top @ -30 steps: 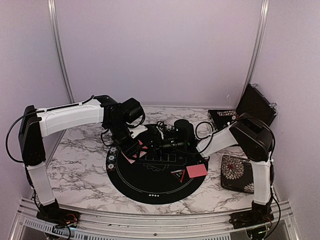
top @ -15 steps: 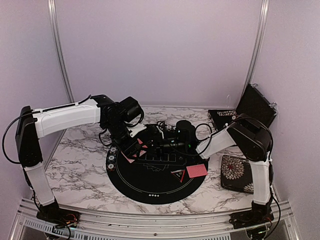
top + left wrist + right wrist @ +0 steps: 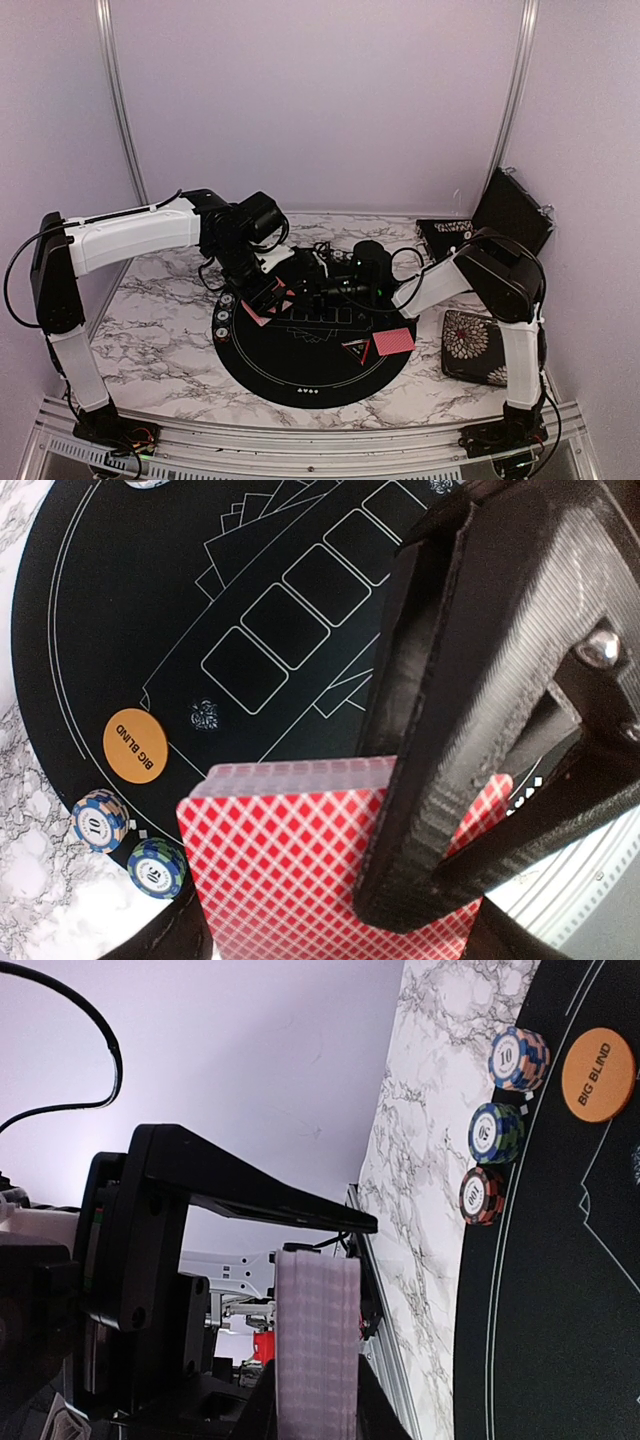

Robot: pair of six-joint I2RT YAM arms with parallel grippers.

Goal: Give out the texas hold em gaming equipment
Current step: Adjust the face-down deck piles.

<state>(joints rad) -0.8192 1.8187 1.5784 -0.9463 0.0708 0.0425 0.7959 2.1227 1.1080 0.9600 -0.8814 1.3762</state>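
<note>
**Top external view.** The left arm [image 3: 130, 232] and the right arm [image 3: 440, 280] meet over the far-left part of the round black mat [image 3: 300, 375] on the marble desk [image 3: 160, 320]. A single red-backed card [image 3: 393, 341] lies on the right side of the mat, just beside the black triangle marker [image 3: 357, 350]. No writing is legible here.

**Left wrist view.** The left fingers [image 3: 440, 780] stand apart, with the deck of cards [image 3: 290, 880] between them. On the mat, the orange button [image 3: 132, 746] reads "BIG BLIND". At the mat's rim, the blue-white chip stack [image 3: 100, 820] reads "10".

**Right wrist view.** The right fingers [image 3: 372, 1420] are clamped on the deck of cards, seen edge-on and held above the desk. One left finger runs clear of the deck's top edge. Next to the "10" stack, the green-blue chip stack [image 3: 497, 1132] reads "50". The red-black chip stack [image 3: 482, 1195] reads "100".
</note>
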